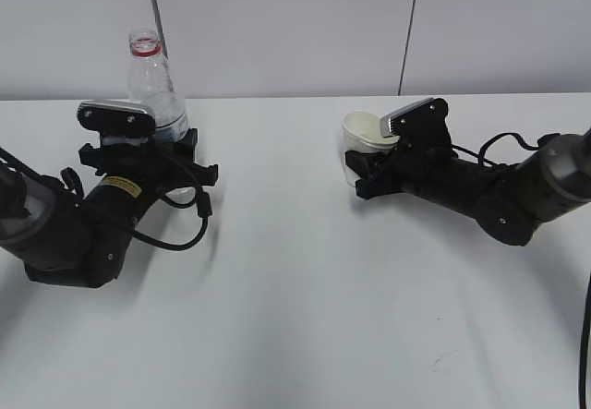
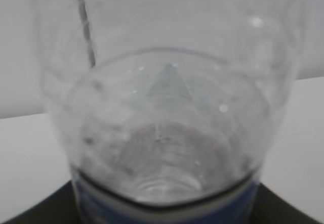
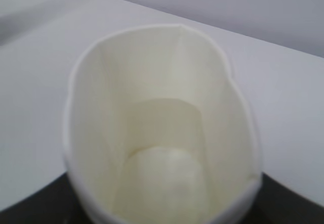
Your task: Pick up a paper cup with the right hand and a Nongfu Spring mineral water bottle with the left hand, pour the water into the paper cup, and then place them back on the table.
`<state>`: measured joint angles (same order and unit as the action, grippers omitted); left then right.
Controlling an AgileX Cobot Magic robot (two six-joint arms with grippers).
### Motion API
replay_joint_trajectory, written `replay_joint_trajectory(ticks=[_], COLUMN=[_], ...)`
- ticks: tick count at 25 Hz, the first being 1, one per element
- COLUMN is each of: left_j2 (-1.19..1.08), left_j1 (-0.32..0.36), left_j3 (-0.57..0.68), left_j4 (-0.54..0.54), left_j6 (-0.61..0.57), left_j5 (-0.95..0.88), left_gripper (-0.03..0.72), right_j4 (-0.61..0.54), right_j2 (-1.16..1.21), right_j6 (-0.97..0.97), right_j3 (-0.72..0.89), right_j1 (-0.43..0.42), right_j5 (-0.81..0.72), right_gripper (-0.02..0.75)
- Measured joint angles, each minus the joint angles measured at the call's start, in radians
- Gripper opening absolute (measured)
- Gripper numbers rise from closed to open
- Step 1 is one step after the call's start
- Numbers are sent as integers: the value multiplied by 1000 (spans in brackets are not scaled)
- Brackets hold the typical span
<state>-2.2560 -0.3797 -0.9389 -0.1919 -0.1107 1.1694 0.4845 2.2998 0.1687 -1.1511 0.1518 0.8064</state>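
Exterior: left gripper (image 1: 171,155) at frame left clamps the clear bottle (image 1: 155,90), upright, red neck ring, uncapped. Right gripper (image 1: 369,164), centre right, squeezes the cup (image 1: 365,132) over the white table (image 1: 295,317).

Left wrist: bottle fills frame; label blurred, unreadable.

Right wrist: cup rim pinched oval, interior off-white.

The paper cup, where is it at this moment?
In the exterior view the paper cup is right of centre, squeezed oval between the jaws of the right gripper, far from the bottle on the left.
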Motion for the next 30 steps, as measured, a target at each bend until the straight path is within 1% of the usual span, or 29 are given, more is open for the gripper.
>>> replay_joint_trajectory(ticks=[13, 16, 19, 21, 26, 30], left_j2=[-1, -2, -4, -9, -12, -13], left_j1=[3, 3, 3, 3, 3, 3], left_j3=[-1, -2, -4, -4, -4, -4], left_j4=[5, 6, 6, 2, 2, 2], left_j6=[-26, -31, -47, -64, -89, -93], left_j5=[1, 1, 3, -4, -5, -16], left_gripper=[368, 404, 461, 485, 500, 502], right_j4=[-9, -12, -21, -28, -36, -37], right_j2=[2, 2, 2, 2, 7, 8], right_j6=[-2, -2, -2, -2, -2, -2], right_j3=[0, 0, 0, 0, 0, 0], right_j1=[0, 0, 0, 0, 0, 0], right_j5=[4, 4, 4, 6, 20, 38], right_gripper=[385, 385, 385, 385, 386, 421])
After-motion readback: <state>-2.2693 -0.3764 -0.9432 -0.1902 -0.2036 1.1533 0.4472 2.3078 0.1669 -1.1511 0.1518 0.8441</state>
